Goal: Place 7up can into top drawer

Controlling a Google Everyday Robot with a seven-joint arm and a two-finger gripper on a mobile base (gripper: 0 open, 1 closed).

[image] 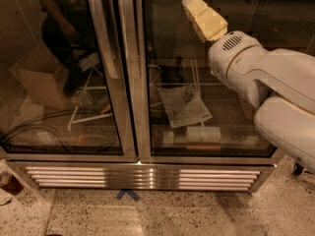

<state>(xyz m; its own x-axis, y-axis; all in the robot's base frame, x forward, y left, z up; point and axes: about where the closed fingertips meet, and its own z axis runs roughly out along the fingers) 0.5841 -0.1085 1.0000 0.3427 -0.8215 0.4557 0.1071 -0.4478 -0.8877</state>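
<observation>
At upper right, before the right glass door (167,43), the pincer (204,16) is held raised on the white arm (266,77); its state cannot be told. Paper (184,106) is seen behind the glass.

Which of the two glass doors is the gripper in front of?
The door on the picture's right, with the printed paper lying behind it. The gripper hangs before its upper glass; the left door has cables behind it.
</observation>
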